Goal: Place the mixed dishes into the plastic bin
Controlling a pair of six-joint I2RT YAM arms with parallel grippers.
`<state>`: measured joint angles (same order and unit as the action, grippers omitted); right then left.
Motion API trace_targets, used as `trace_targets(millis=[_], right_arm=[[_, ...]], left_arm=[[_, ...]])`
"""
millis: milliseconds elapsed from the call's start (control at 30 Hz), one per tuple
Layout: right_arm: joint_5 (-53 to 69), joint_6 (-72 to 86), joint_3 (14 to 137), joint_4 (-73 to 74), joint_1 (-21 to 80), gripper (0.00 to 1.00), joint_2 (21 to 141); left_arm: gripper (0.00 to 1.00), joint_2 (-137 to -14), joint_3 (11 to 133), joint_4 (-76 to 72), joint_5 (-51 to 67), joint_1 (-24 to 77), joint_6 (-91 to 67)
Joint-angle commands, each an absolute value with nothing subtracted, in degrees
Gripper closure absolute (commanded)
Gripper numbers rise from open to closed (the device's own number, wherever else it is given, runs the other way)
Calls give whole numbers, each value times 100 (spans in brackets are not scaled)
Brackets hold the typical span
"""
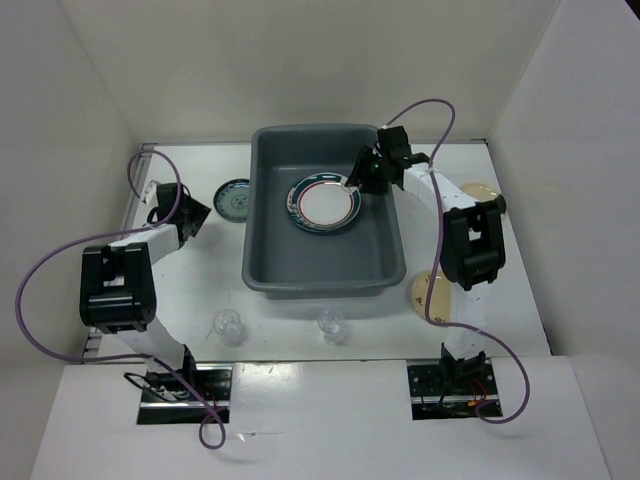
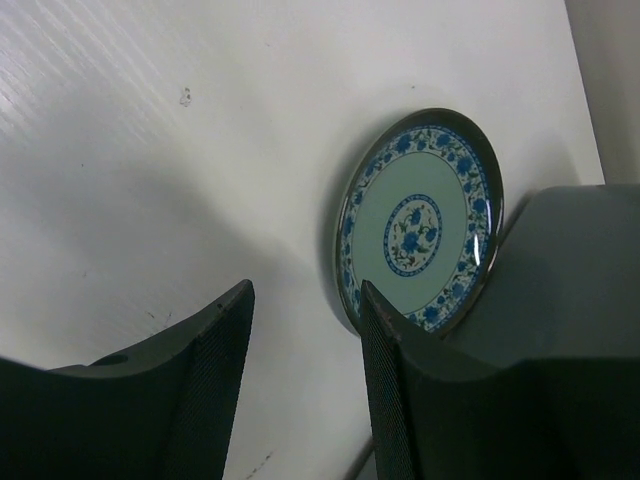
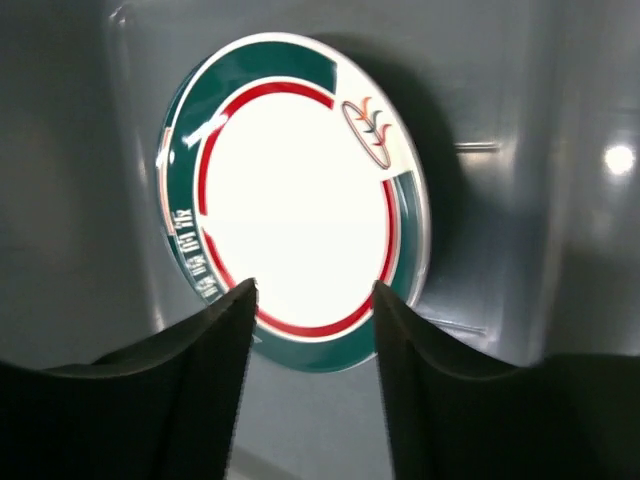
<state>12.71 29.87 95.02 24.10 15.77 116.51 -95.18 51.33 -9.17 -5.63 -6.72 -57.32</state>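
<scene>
Grey bin (image 1: 322,268): right gripper (image 1: 353,185) reaches in, jaws apart above the plate (image 1: 322,206).

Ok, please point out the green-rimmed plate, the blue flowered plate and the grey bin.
green-rimmed plate (image 1: 323,205), top external view, its white middle.
blue flowered plate (image 2: 413,222), left wrist view, its centre flower.
grey bin (image 1: 320,255), top external view, bare floor near the front wall.

You are looking past the right gripper (image 3: 314,290) into the grey plastic bin (image 3: 530,250). Its jaws stand apart with nothing between them. Just beyond them a round plate (image 3: 295,190) sits inside the bin: white centre, red ring, dark green rim with pale lettering on its left and a small red mark at upper right.
</scene>
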Motion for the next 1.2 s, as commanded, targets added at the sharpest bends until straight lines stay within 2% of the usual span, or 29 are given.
trace_targets(millis=[0, 167, 233, 333, 367, 533, 700, 867, 1033, 1100, 1167], right_arm=[[1283, 2918, 9843, 2435, 1652, 42, 11865], [1283, 2866, 9905, 2548, 1705, 40, 11927], [1283, 2865, 9853, 2549, 1705, 40, 11595], [1397, 2743, 9905, 2610, 1705, 31, 11129], [1458, 2742, 9905, 2610, 1705, 31, 10779], [1249, 2602, 9432, 2689, 1705, 27, 9564], [1064, 2426, 9299, 3128, 1705, 26, 8957], [773, 2373, 8965, 3234, 1705, 26, 8605], [545, 2373, 8772, 3339, 1705, 24, 8473], [545, 2373, 8771, 3340, 1652, 24, 8420], [492, 2373, 8771, 3340, 1600, 24, 8368]], left_arm=[[46, -9720, 5063, -1326, -493, -712, -5994], [44, -9826, 5063, -1529, -387, -712, -6222], [44, -9826, 4887, -1941, -334, -712, -6345], [44, -9957, 4816, -2320, -282, -712, -6477], [44, -10010, 4816, -2373, -281, -712, -6538], [55, -10520, 5045, -2495, -229, -712, -6907], [58, -11248, 5291, -2794, 35, -712, -7321], [60, -11373, 5414, -2874, 36, -712, -7374], [83, -11584, 5563, -2821, 114, -712, -7322], [99, -11672, 5651, -2691, 193, -712, -7321], [100, -11672, 5722, -2567, 124, -712, -7321]])
